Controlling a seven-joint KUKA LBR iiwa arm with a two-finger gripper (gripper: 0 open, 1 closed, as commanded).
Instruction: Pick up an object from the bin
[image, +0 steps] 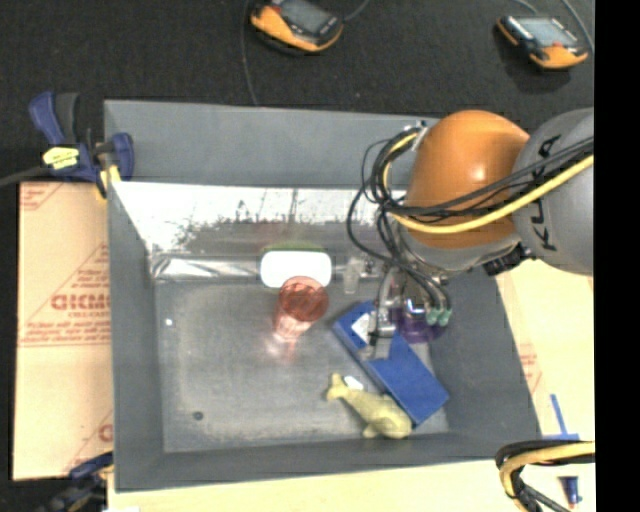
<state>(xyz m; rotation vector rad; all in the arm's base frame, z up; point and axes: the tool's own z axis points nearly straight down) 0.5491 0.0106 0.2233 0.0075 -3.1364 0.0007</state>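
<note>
Under the claw (383, 338) lies a deep blue pad (412, 388). Just right of the claw sits a purple thing (416, 326). To its left is a see-through pink cup (300, 305), and up-left a white oval (296, 269) edged in green. Below is a pale yellow toy (376, 411). The bin (200, 385) is dull grey. Above the claw, the cover (465, 165) is orange and the cables (470, 226) are yellow and black.

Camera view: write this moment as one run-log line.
arm: gripper over right half of bin | nearest: flat blue rectangular pad | grasp: unclear

Grey KUKA arm (570, 190) reaching in from the right, orange wrist cover (465, 175) up and right of the gripper (381, 330), yellow and black cables (470, 226) looped round it, gripper pointing down
</note>
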